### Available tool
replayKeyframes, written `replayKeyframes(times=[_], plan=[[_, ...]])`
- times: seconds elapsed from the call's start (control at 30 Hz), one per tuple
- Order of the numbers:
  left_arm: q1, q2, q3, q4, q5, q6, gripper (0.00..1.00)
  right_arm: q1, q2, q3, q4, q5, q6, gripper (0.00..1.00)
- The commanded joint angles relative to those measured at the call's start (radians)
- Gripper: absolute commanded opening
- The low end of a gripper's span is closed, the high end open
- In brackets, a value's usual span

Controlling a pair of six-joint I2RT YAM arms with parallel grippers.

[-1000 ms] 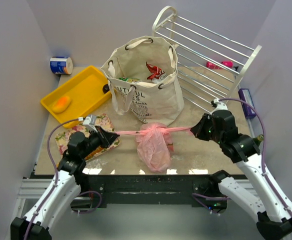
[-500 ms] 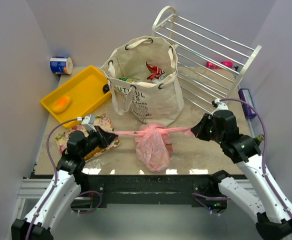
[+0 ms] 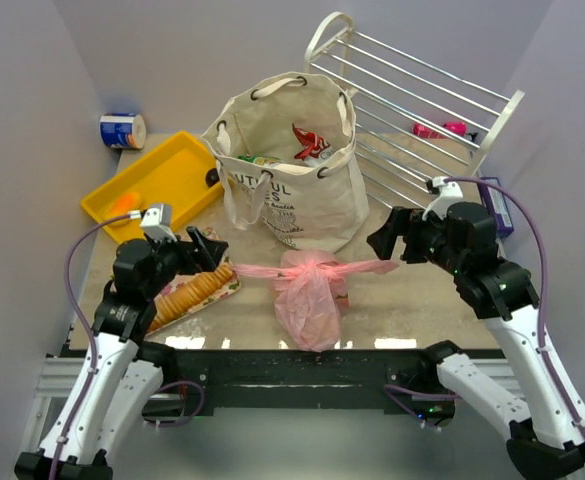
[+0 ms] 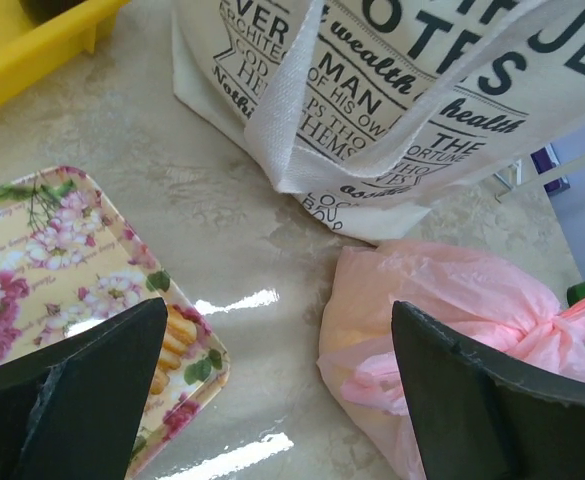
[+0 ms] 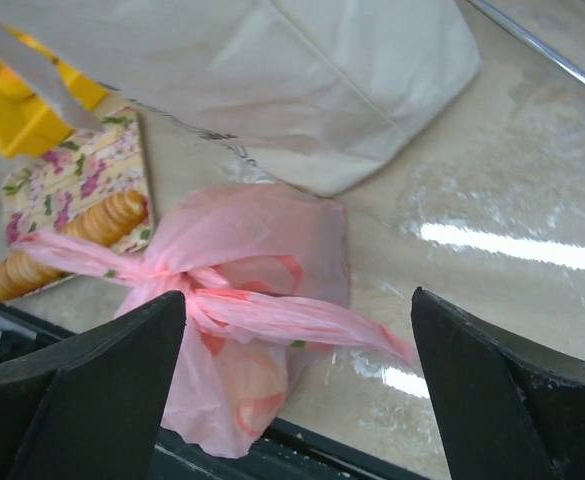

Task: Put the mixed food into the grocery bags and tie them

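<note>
Two grippers stand wide open and hold nothing. The left gripper (image 3: 209, 252) hangs over the floral tray (image 3: 224, 287), which carries a bread loaf (image 3: 187, 292). The right gripper (image 3: 384, 240) hangs just above the right-hand tail of the pink plastic bag (image 3: 310, 300). That bag lies knotted on the surface (image 3: 412, 310) between them, its tied ends spread left and right. Behind it the cream canvas tote (image 3: 292, 195) stands upright, a red cookie packet (image 3: 307, 140) showing in its mouth.
</note>
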Motion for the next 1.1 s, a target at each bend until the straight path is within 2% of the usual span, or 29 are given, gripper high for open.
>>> replayKeyframes(times=[0.0, 0.03, 0.1, 0.13, 0.17, 0.27, 0.33, 0.47, 0.67, 0.77, 0.93, 0.97, 1.03, 1.07], plan=[[0.005, 0.097, 0.101, -0.031, 0.037, 0.075, 1.00, 0.014, 0.046, 0.045, 0.093, -0.192, -0.114, 0.98], [0.007, 0.122, 0.110, -0.019, 0.043, 0.082, 1.00, 0.028, 0.071, 0.047, 0.105, -0.209, -0.116, 0.98], [0.010, 0.179, 0.145, 0.022, 0.045, 0.087, 1.00, 0.138, 0.094, 0.048, 0.160, -0.181, -0.111, 0.98], [0.013, 0.194, 0.160, 0.035, 0.044, 0.099, 1.00, 0.195, 0.124, 0.056, 0.178, -0.099, -0.111, 0.99], [0.015, 0.220, 0.177, 0.042, 0.037, 0.107, 1.00, 0.309, 0.149, 0.062, 0.200, -0.063, -0.116, 0.98], [0.016, 0.280, 0.272, 0.021, 0.007, 0.187, 1.00, 0.446, 0.239, 0.077, 0.215, 0.046, -0.151, 0.98], [0.018, 0.306, 0.345, 0.003, -0.021, 0.243, 1.00, 0.473, 0.270, 0.067, 0.231, 0.061, -0.177, 0.98], [0.018, 0.315, 0.380, 0.016, -0.125, 0.337, 1.00, 0.520, 0.304, 0.027, 0.260, 0.109, -0.241, 0.98], [0.018, 0.286, 0.284, 0.107, -0.209, 0.417, 1.00, 0.551, 0.362, -0.030, 0.329, 0.045, -0.309, 0.98], [0.018, 0.253, 0.215, 0.156, -0.220, 0.394, 1.00, 0.553, 0.407, -0.035, 0.309, 0.034, -0.320, 0.98], [0.018, 0.229, 0.190, 0.171, -0.266, 0.400, 1.00, 0.554, 0.453, -0.067, 0.268, 0.061, -0.317, 0.99], [0.018, 0.232, 0.185, 0.167, -0.281, 0.402, 1.00, 0.553, 0.458, -0.072, 0.260, 0.061, -0.308, 0.98], [0.018, 0.236, 0.185, 0.158, -0.286, 0.402, 1.00, 0.553, 0.459, -0.082, 0.269, 0.052, -0.301, 0.77], [0.018, 0.234, 0.182, 0.157, -0.288, 0.400, 1.00, 0.553, 0.456, -0.082, 0.280, 0.034, -0.289, 0.70]])
